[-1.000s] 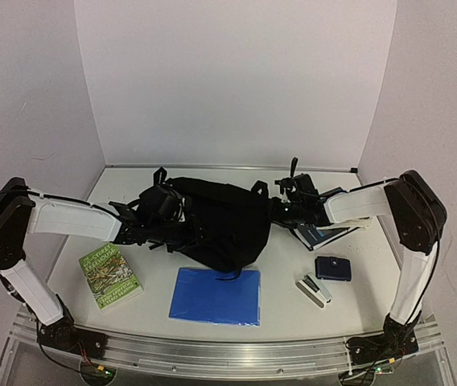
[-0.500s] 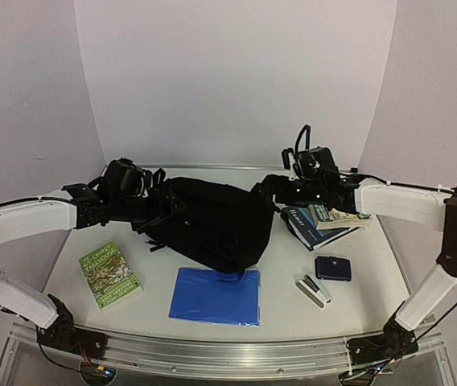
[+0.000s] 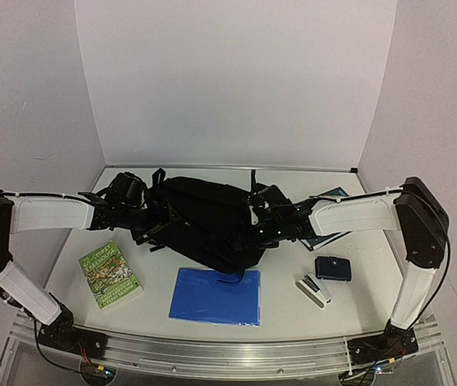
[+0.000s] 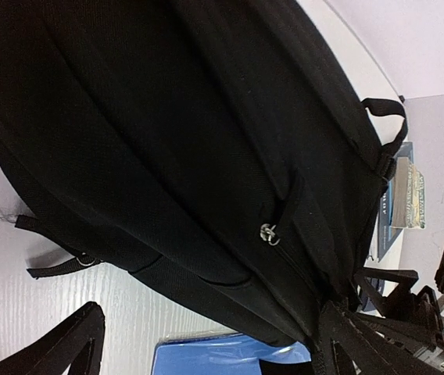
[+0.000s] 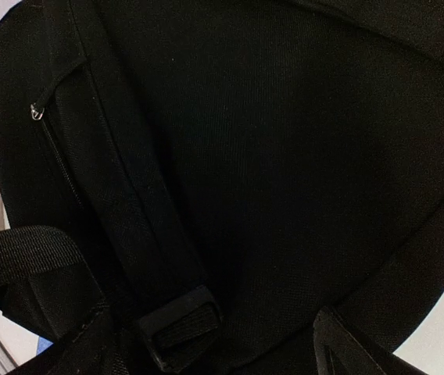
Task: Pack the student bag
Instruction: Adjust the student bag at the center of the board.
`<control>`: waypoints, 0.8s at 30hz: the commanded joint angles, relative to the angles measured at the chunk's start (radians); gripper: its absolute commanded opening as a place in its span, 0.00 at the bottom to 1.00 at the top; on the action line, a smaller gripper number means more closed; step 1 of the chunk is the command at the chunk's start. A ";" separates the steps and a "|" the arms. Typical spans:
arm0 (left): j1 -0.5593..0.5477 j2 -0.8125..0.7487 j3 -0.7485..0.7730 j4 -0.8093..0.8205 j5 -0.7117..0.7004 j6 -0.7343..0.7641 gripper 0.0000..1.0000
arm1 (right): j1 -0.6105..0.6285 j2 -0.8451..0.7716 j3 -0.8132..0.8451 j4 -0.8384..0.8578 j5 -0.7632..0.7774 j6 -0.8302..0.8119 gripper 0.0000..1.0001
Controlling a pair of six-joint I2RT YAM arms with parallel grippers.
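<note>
Starting at the left gripper, we see its two fingers spread wide with nothing pinched between them. They frame the lower flank of the student bag, where the bag's edge meets the bare table. A metal zipper pull sits on the seam just ahead. The right gripper is spread the same way, its fingers wide apart over black fabric and close above a strap buckle. We cannot tell whether either gripper touches the cloth.

From above, the bag lies in the middle of the table, toward the back wall. The left gripper is at its left edge and the right gripper at its right edge. The bag's near edge runs just beside the far edge of a blue folder; whether they overlap we cannot tell. A green paperback lies near the left front, apart from the folder, with a strip of bare table between them. Under the right forearm, a stack of books sits at the bag's right. Nearer the front on that side are a navy case and a stapler, close together. Bare surface runs along the front edge and behind the bag.
</note>
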 commanded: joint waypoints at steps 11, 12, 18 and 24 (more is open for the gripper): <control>0.006 0.201 -0.035 0.206 0.002 -0.079 0.45 | 0.029 0.100 0.035 0.118 0.016 0.081 0.52; 0.006 0.202 -0.046 0.213 0.004 -0.084 0.39 | 0.029 0.103 0.035 0.123 0.023 0.086 0.47; -0.001 0.210 -0.101 0.225 0.026 -0.107 0.11 | 0.029 0.028 0.018 0.123 0.146 0.125 0.05; -0.041 0.168 -0.125 0.199 -0.014 -0.099 0.07 | 0.022 -0.107 -0.006 0.117 0.366 0.116 0.00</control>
